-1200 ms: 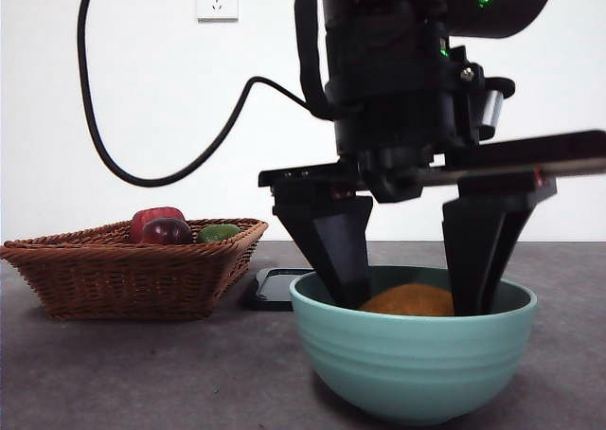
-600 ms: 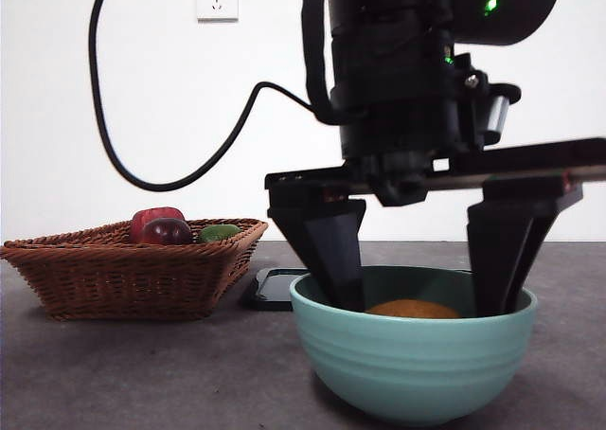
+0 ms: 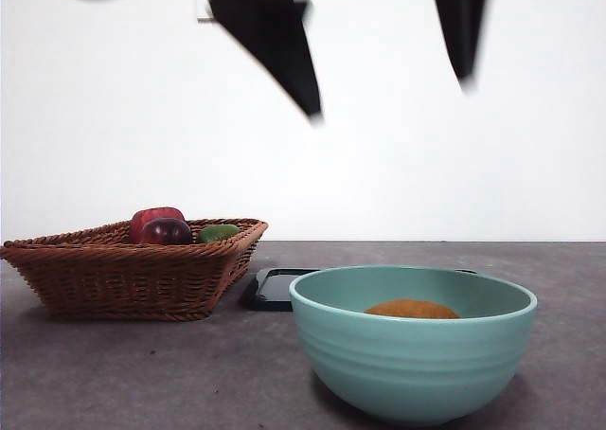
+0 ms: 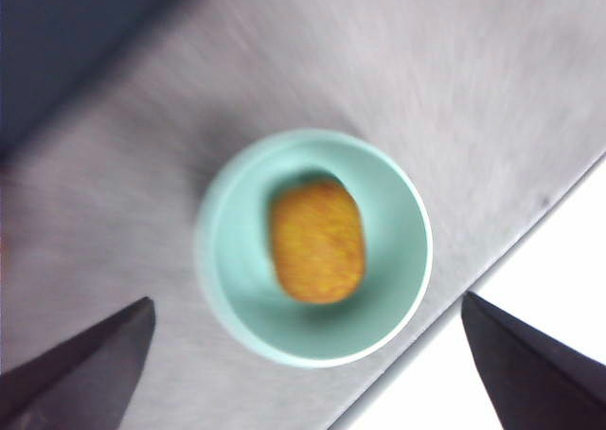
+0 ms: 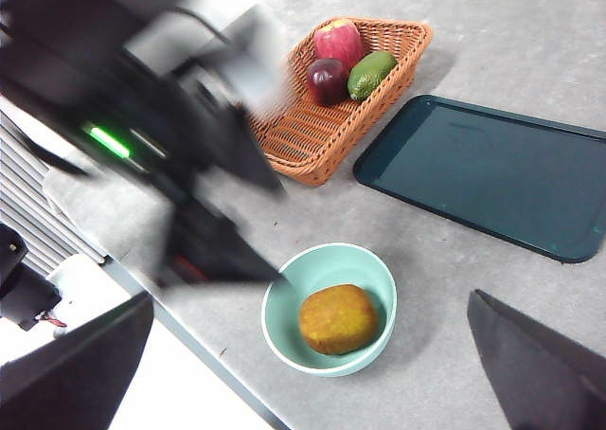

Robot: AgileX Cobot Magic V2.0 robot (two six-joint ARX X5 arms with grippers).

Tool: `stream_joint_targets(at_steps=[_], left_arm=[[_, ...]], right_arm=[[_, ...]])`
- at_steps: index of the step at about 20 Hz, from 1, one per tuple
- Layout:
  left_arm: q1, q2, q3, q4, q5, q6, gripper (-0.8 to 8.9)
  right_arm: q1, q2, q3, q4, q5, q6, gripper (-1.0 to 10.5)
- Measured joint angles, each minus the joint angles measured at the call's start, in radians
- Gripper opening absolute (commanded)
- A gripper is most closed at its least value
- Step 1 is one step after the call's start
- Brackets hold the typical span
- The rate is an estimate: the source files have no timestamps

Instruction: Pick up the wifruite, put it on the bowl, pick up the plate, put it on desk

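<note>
The desk (image 5: pixel 492 335), matte grey w/ a mottled surface, carries everything. On it lies a flat dark teal tray (image 5: pixel 488 174), rectangular w/ rounded corners and nothing on it; in the front view only its near edge shows, behind the bowl and just beside the basket. The wicker basket (image 5: pixel 327 132) sits next to the tray's short end and holds three fruits: a red apple (image 5: pixel 338 40), a dark red fruit (image 5: pixel 327 78) and a green fruit (image 5: pixel 371 74), all touching.

The bowl (image 3: pixel 413 349), pale teal-green w/ faint ridges round its outside, stands upright on the desk nearest the front camera, apart from tray and basket, near the desk's edge per both wrist views. The wifruite (image 4: pixel 317 241) lies inside the bowl on its bottom, on its side, orange-brown; a small dark spot shows at one end in the left wrist view. Only its top shows over the rim in the front view.

The left gripper (image 3: pixel 388 70) hangs high above the bowl, motion-blurred, jaws spread wide and holding nothing; its wrist cam looks straight down on bowl and fruit. The right gripper (image 5: pixel 312 373) is up high too, off to the side, jaws wide apart w/ nothing between them, well clear of all objects.
</note>
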Motion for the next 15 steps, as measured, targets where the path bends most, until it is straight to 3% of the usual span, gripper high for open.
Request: stream_joint_targets(at_steps=[4, 7, 11, 15], left_arm=[[0.0, -0.214, 0.002, -0.026, -0.012, 0.014, 5.38], [0.0, -0.359, 0.003, -0.121, -0.08, 0.014, 6.26], [0.0, -0.492, 0.003, -0.237, -0.125, 0.027, 6.26], [0.0, -0.653, -0.041, -0.245, -0.125, 0.044, 6.26]], right_arm=[[0.0, 0.0, 0.0, 0.0, 0.0, -0.001, 7.0], [0.0, 0.0, 0.0, 0.0, 0.011, -0.003, 7.0], [0.0, 0.0, 0.0, 0.0, 0.028, -0.003, 7.0], [0.0, 0.0, 0.0, 0.0, 0.039, -0.003, 7.0]])
